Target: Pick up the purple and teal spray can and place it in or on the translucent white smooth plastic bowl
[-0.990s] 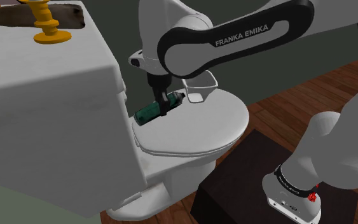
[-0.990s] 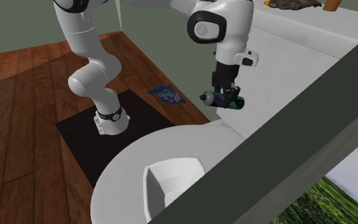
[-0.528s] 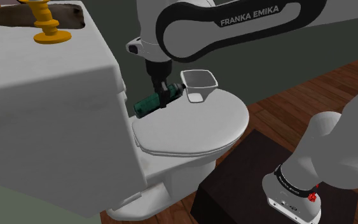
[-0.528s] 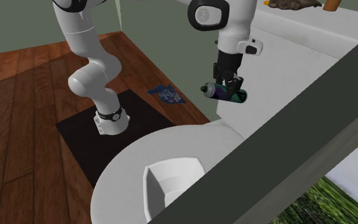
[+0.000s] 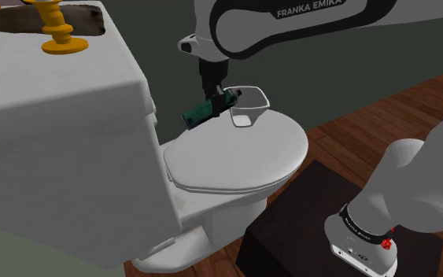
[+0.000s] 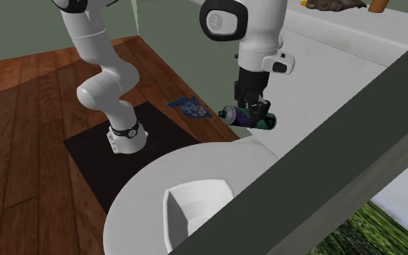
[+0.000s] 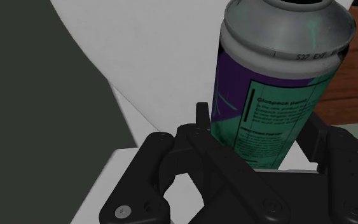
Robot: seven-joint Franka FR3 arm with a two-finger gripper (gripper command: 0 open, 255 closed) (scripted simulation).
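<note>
- While my claw (image 5: 212, 102) hangs over it, the one white toilet (image 5: 235, 153) is the largest thing here. Its closed lid lies below my fingers and its tank rises just beside them.
- One dark stand (image 5: 290, 228) sits well away from my claw, down at the foot of my arm.
- One pale bowl (image 5: 247, 118) rests on the lid, lower than my claw and off to one side, toward the edge away from the tank. I judge it thin and light, so it may skid or tip if something lands hard on its rim.
- One spray can (image 7: 279, 63), purple and teal with a grey shoulder, is clamped crosswise between my two fingers. It is clear of the lid and tilted, with its grey top end pointing toward the bowl's side.
- I judge the can stiff and fairly light, and I do not expect it to crush under a firm squeeze. Its smooth round wall could twist or slide in a weak pinch.
- The best hold, to my mind, is across the middle of the body, which is where my fingers close on it. A hold near either end would let it swing.
- One small yellow holder (image 5: 60, 31) stands on the tank top, well apart from my claw.
</note>
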